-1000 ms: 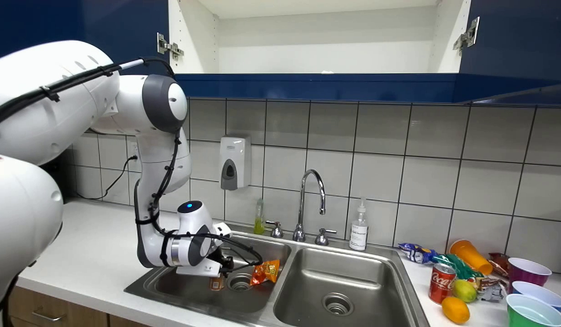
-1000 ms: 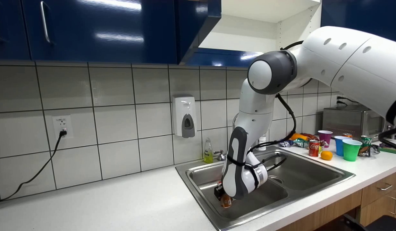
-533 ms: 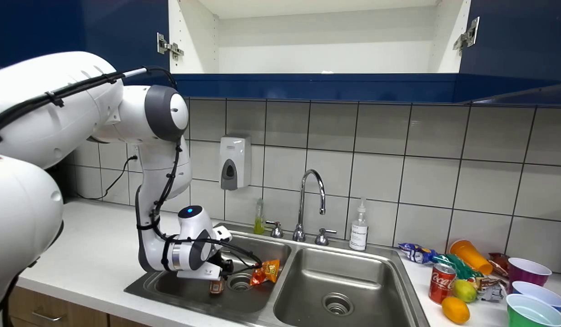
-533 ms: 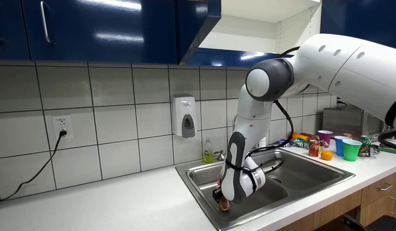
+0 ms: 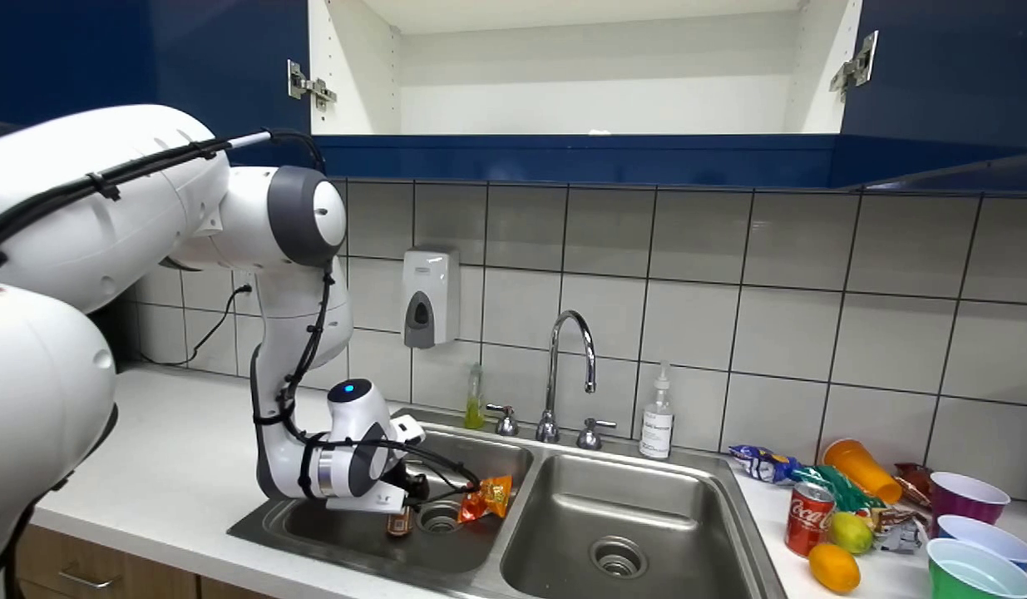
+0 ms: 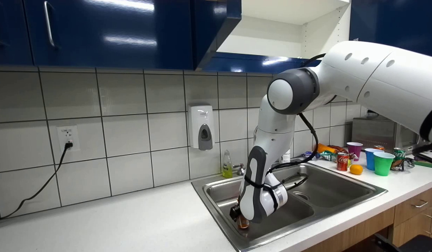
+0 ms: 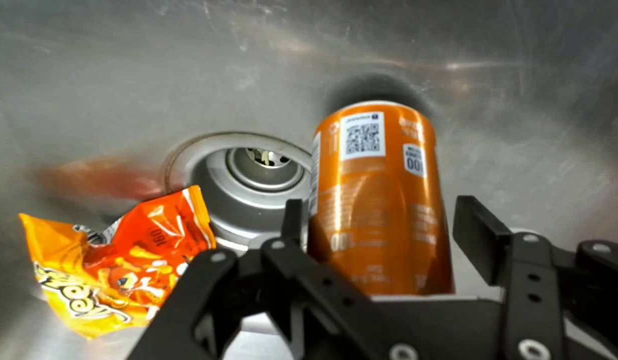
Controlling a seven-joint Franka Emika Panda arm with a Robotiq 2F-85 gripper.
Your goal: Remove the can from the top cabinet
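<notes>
Wrist view: your jaws stand parted a little wider than one orange can (image 7: 379, 210), with a dark pad (image 7: 479, 242) on either side of it. At the can's right you can make out a narrow gap; at its left the pad sits just beside it, and you cannot tell whether they touch. You do not have the can squeezed. Both exterior views put it down in the left-hand basin (image 5: 480, 456) of the sink (image 6: 201, 186), close to one drain (image 7: 268, 175) and one orange snack bag (image 7: 128, 265); the top cabinet (image 5: 596, 160) hangs open well above it.

The sink's right-hand basin (image 5: 646, 499) has a second drain (image 5: 618, 557). At the sink's back edge are one faucet (image 5: 552, 374), one soap bottle (image 5: 474, 408) and one pump bottle (image 5: 657, 428); on the tiled wall (image 5: 696, 316), one dispenser (image 5: 430, 291).

Past the sink's right edge, the surface (image 5: 891, 574) carries one purple cup (image 6: 354, 151), one blue cup (image 6: 370, 159), one green cup (image 6: 383, 164) and, lying on its side, one orange cup (image 5: 864, 470): four in all. Nearer the sink you count one red can (image 5: 809, 520), one yellow-green fruit (image 5: 851, 532) and one orange (image 5: 834, 568). Toward the surface's back edge, several more bags (image 5: 765, 464) overlap too much for you to count. An exterior view also shows you one green can (image 6: 398, 153).
</notes>
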